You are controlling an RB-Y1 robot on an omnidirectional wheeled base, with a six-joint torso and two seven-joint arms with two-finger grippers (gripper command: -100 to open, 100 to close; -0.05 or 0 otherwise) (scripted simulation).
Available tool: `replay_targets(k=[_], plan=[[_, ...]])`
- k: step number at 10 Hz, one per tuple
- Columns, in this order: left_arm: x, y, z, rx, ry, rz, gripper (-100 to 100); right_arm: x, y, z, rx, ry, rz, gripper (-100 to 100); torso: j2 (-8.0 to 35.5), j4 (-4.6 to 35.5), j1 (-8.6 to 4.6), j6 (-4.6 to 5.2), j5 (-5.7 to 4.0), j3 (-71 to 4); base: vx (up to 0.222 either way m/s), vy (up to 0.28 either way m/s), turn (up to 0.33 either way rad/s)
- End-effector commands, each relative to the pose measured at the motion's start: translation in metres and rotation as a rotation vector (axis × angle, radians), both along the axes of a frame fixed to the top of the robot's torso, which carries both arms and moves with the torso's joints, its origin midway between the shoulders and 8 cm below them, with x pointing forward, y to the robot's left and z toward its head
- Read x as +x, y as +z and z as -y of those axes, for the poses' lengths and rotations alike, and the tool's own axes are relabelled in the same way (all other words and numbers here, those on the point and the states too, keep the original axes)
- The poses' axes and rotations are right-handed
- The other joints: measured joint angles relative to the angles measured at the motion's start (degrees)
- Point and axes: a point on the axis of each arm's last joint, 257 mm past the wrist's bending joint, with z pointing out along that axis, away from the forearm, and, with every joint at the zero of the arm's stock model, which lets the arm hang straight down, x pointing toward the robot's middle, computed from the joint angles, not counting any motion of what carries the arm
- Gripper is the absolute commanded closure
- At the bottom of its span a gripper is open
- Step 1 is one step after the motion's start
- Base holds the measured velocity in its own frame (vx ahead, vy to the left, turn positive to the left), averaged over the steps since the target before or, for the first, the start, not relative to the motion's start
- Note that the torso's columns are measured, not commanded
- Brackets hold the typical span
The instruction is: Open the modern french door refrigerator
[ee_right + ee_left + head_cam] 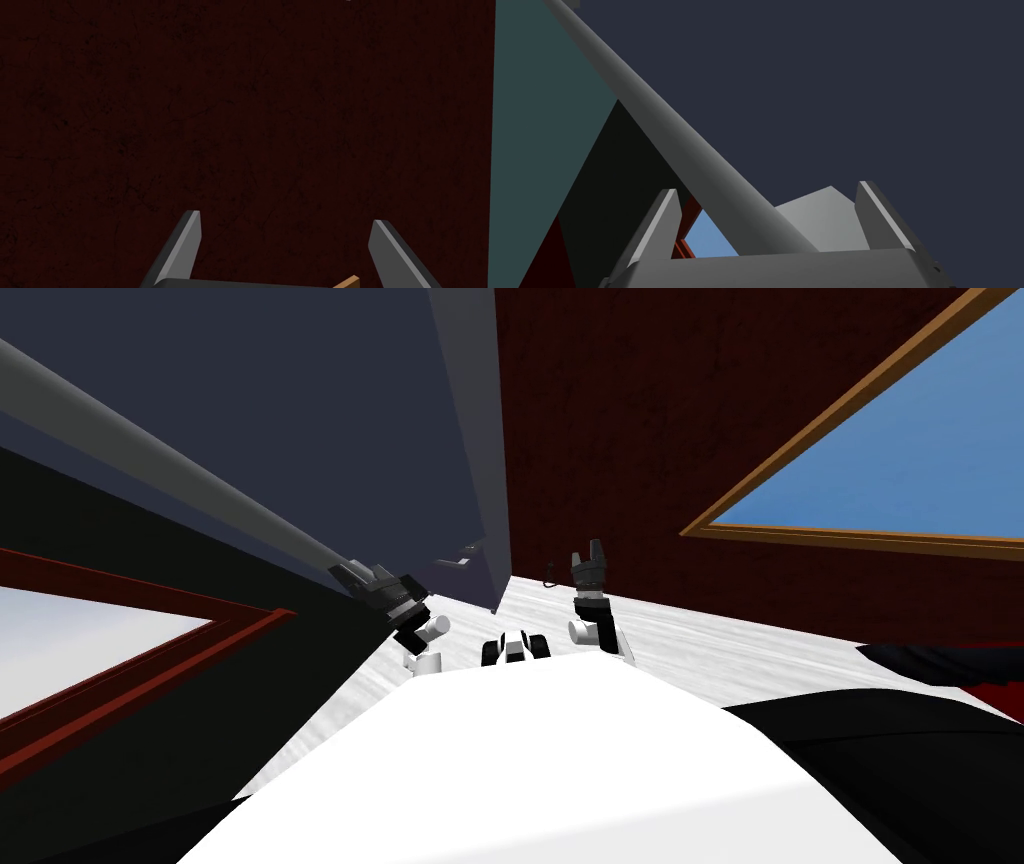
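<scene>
The refrigerator door (300, 408) is a dark blue-grey panel rising in front of me on the left. A long grey bar handle (180, 458) runs slantwise across it. My left gripper (352, 573) sits at the near end of that bar. In the left wrist view the handle (677, 145) passes between the open fingers (662, 225) without either blade pressing it, and the door (837, 90) lies behind. My right gripper (590, 550) is raised to the right of the door's edge, open and holding nothing, facing a dark red wall (250, 100).
The door's lighter grey side edge (480, 438) meets the dark red wall (620, 418). A wood-framed window (900, 458) is on the right and a red-framed one (90, 628) on the left. Pale floor (720, 648) spreads ahead. A small dark bracket (462, 556) sits near the door's foot.
</scene>
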Motion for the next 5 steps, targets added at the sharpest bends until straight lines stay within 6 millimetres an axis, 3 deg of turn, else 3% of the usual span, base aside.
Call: replay_targets(k=[1, 5], plan=[[0.0012, -0.0001, 0.0001, -0.001, -0.002, -0.004, 0, 0.0000, 0.0000, 0.0000, 0.000, 0.000, 0.000, 0, -0.14, -0.11, 0.06, 0.07, 0.08, -0.06, 0.008, -0.001, -0.017], [0.0038, -0.0037, 0.0005, -0.005, -0.006, -0.015, 0, 0.0000, 0.0000, 0.0000, 0.000, 0.000, 0.000, 0, -0.48, -0.25, 0.17, 0.17, 0.15, -0.29, 0.001, -0.001, -0.003]])
